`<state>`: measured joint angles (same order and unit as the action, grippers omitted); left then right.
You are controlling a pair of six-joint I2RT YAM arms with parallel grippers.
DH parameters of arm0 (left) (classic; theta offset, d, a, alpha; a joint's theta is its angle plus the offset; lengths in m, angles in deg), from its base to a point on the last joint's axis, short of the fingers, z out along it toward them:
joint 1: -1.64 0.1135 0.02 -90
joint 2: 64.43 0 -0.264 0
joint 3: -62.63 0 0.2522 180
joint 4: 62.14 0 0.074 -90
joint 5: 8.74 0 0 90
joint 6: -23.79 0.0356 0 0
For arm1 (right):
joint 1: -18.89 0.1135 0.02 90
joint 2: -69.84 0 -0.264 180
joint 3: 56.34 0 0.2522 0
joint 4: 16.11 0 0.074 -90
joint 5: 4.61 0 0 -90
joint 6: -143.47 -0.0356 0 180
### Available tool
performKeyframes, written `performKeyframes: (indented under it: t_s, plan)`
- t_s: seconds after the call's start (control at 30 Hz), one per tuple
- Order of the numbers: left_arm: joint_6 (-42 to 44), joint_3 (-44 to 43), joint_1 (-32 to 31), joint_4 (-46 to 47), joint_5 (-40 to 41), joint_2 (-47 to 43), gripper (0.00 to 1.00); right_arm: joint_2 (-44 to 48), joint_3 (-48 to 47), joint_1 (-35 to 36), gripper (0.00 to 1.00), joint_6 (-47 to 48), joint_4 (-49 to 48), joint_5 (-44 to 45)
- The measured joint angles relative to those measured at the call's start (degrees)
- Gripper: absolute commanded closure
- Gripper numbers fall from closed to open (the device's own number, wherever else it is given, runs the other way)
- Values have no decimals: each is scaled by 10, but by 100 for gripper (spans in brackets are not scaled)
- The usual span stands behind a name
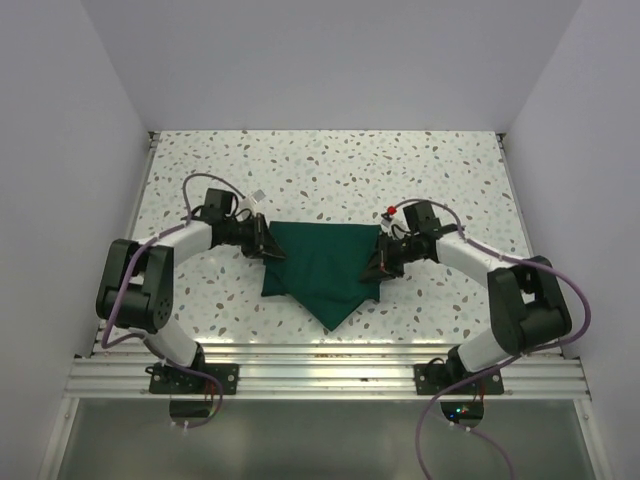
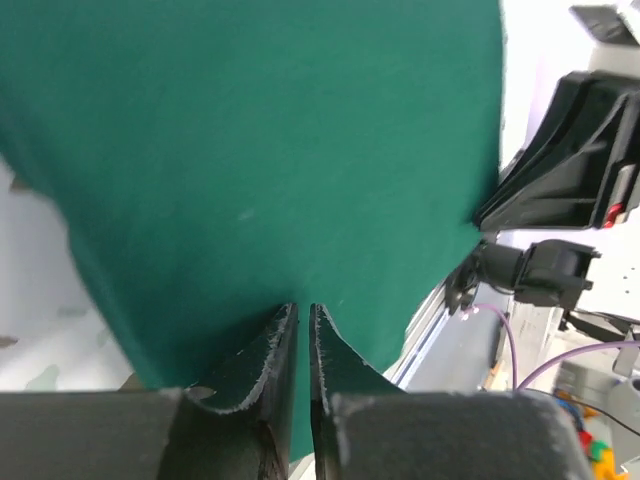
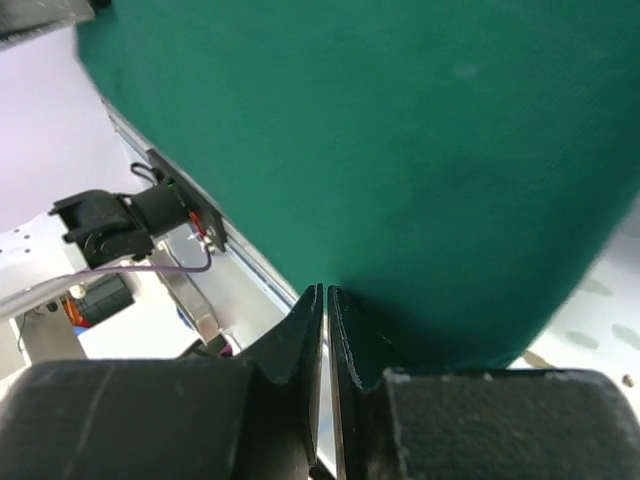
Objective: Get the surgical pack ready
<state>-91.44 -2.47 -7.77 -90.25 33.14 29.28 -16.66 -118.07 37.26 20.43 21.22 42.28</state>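
Two upper corners of the surgical pack [image 1: 322,268], a dark green matte cloth tapering to a point toward the near edge of the table [image 1: 330,170], are clamped in the left gripper [image 1: 271,246] and right gripper [image 1: 379,262].

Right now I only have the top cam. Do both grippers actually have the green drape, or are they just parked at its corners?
Observer: Left wrist view shows the left gripper with its jaws nearly together and the edge of the drape pinched at the tips.
Operator: And the right?
Observer: Same in its own wrist view. The right gripper is closed on the drape's edge, with only a thin slit between the jaws.
Operator: Any bunching near the grips?
Observer: None that I can see. From both wrists the drape runs away from the tips smooth and flat, with no folds showing.
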Motion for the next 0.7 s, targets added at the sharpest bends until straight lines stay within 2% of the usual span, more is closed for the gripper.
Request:
performKeyframes:
  t_s: [0.17, 0.33, 0.57, 0.7]
  plan:
    - [8, 35, 9, -5, 0, 18, 90, -14, 35, -16, 89, 3, -6, -2]
    - [24, 48, 26, -29, 7, -3, 91, 15, 44, -33, 86, 21, 43, 17]
    - [54, 51, 37, -94, 66, -61, 82, 60, 73, -41, 85, 31, 122, 60]
    - [54, 51, 39, -120, 83, -109, 80, 89, 125, -40, 86, 8, 102, 40]
